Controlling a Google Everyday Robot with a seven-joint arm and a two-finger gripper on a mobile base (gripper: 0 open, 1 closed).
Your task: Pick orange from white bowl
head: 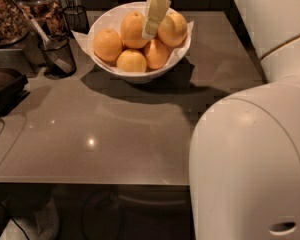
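Observation:
The white bowl with white paper lining stands at the back of the grey counter and holds several orange-yellow fruits. The orange, tall and egg-like, sits at the top middle of the pile. Rounder oranges lie to its left, right and front. My gripper, cream-coloured, reaches down from above over the bowl. It hovers above the orange and the right-hand fruit.
A black mesh cup with a utensil stands left of the bowl, with another behind it. Containers of dark food are at the far left. A dark object with cables lies on the left edge. My white arm shell fills the lower right.

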